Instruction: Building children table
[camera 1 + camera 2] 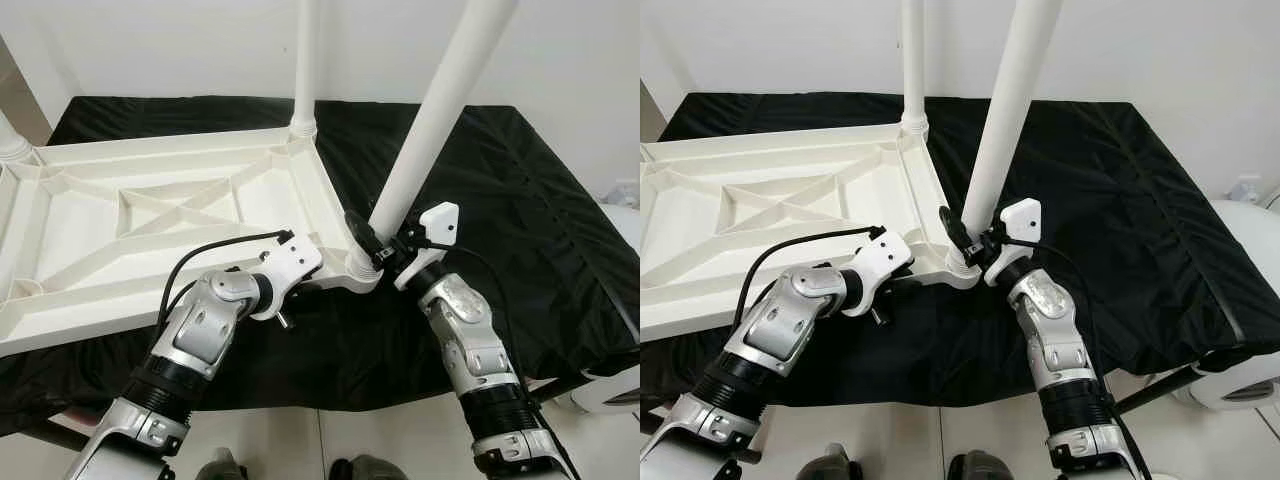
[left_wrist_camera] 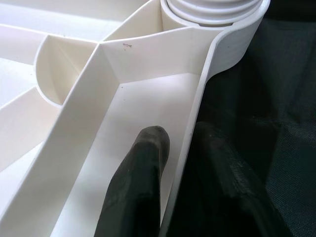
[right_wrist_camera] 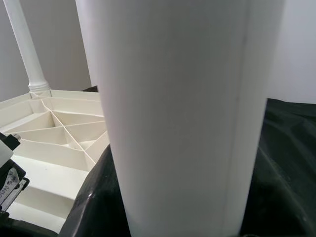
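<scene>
An upturned white tabletop lies on black cloth; the left gripper pinches its rim while the right gripper seemingly clamps a leg, probably screwing it in next.

A plain white ribbed tabletop lies on a black cloth, two white legs rising against a white wall. Silver arms end in white wrist housings (black cables attached), with black fingers on the left gripper.
</scene>
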